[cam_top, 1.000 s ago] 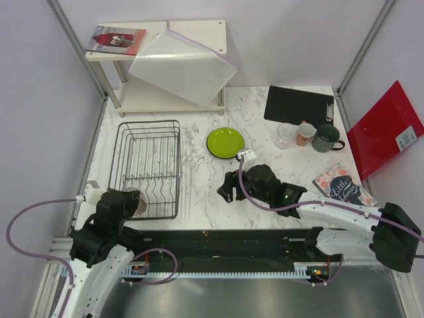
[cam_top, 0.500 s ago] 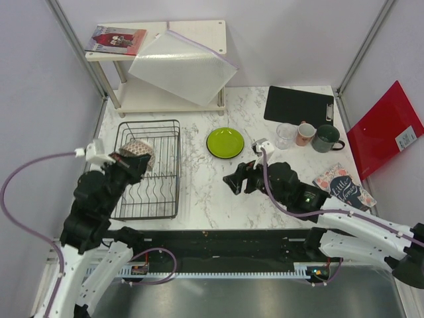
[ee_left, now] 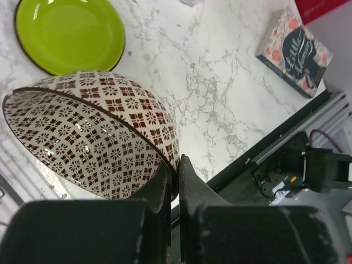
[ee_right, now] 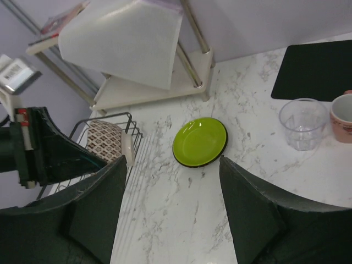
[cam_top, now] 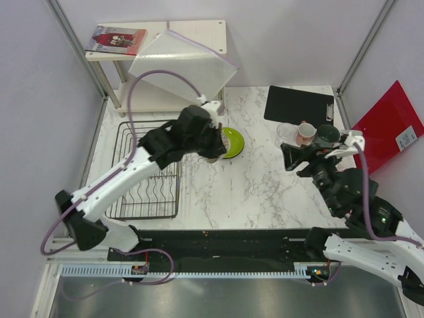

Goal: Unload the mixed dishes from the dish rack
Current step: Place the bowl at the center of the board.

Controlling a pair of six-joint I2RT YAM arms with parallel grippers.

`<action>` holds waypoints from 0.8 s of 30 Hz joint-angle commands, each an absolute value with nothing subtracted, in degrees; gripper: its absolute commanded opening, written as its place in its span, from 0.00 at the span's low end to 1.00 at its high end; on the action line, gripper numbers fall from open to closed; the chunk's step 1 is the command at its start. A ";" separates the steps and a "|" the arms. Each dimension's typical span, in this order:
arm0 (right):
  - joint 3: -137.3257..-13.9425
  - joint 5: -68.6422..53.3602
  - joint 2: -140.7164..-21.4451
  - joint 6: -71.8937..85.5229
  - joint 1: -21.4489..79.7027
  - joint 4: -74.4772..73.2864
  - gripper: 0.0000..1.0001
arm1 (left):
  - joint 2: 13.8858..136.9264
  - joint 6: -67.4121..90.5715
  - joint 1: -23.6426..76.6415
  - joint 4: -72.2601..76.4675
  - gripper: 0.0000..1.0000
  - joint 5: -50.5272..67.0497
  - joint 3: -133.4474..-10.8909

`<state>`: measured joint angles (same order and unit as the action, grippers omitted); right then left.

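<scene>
My left gripper (cam_top: 213,147) is shut on the rim of a red-brown patterned bowl (ee_left: 93,132) and holds it above the table beside the lime-green plate (cam_top: 234,141). In the left wrist view the fingers (ee_left: 175,168) pinch the bowl's edge, with the plate (ee_left: 69,34) beyond it. The black wire dish rack (cam_top: 147,172) lies at the left with no dish showing in it. My right gripper (cam_top: 289,157) is open and empty, near the clear glass (cam_top: 285,132), pink cup (cam_top: 305,132) and dark mug (cam_top: 326,135). The right wrist view shows its open gripper (ee_right: 173,165), the plate (ee_right: 199,141), glass (ee_right: 301,122) and bowl (ee_right: 104,140).
A white two-tier shelf (cam_top: 126,99) at the back holds a plastic bag (cam_top: 182,66) and a magazine (cam_top: 116,38). A black clipboard (cam_top: 298,103) lies at the back right and a red folder (cam_top: 384,129) leans on the right wall. A book (ee_left: 294,52) lies on the right of the table.
My left arm lifted the patterned bowl out of the rack and carried it right to the green plate. My right arm drew back to the right, toward the cups, still open.
</scene>
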<state>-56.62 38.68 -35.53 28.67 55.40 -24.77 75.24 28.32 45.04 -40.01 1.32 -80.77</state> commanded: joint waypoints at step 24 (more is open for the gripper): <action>-60.91 51.86 -27.16 34.01 55.72 -43.51 0.74 | 135.08 1.59 64.07 -65.48 0.02 -9.84 -132.19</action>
<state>-61.84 51.40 -26.96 33.21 55.40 -42.83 133.14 6.31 63.92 -66.08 -9.76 -129.62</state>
